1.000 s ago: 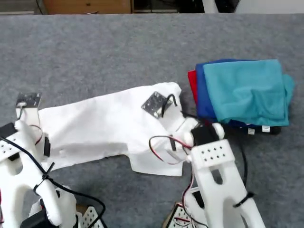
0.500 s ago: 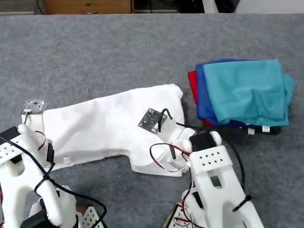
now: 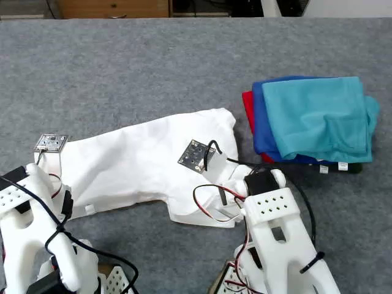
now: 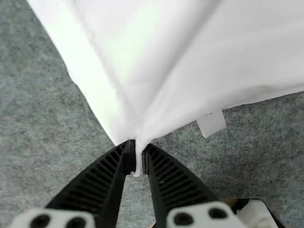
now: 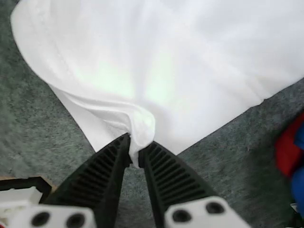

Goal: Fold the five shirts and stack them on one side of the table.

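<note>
A white shirt lies stretched across the near middle of the grey table. My left gripper is shut on its near-left edge, pinching a fold of white shirt cloth between the black fingers. My right gripper is shut on a bunched fold of the white shirt at its right part. In the high view the left arm stands at the shirt's left end and the right arm at its near-right corner. A stack of folded shirts, teal on blue on red, rests at the right.
Grey carpet-like table surface stretches open behind the shirt. A wooden cabinet stands past the far edge. Red and black wires loop by the right arm. A white label hangs off the shirt's hem.
Both grippers have moved a little with the shirt held. The left end shifted right and toward the near edge, and the right part slid nearer, slackening the cloth.
</note>
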Available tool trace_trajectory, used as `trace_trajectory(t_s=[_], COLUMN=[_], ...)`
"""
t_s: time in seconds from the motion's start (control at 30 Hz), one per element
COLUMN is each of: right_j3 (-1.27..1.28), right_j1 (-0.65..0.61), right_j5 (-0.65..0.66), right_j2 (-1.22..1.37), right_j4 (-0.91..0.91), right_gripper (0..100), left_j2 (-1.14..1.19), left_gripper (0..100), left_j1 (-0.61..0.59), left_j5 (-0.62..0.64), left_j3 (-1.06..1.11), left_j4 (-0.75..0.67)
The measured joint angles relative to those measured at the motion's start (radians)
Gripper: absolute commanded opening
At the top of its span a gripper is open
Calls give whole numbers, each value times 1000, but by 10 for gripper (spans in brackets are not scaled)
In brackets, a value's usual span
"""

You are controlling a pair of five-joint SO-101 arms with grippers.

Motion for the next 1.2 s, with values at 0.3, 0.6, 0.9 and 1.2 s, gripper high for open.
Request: trace_trajectory(t_s=[0.3,0.6,0.9,1.2], right_j3=[-9,-212,-471,-724], right_j1=[0,0,-41,-41], right_j5=[20,20,-28,-124], right_j2=[0,0,89,542], right_j4=[40,127,91,-61], right_gripper=[223,117,2,2], left_j2=[-3,-8,-8,290], left_gripper=[118,64,19,19], left_j1=[-12,-37,46,164], left_j5=[2,8,213,374], left_j3=[-11,-216,-445,-608], left_j4=[8,170,206,175])
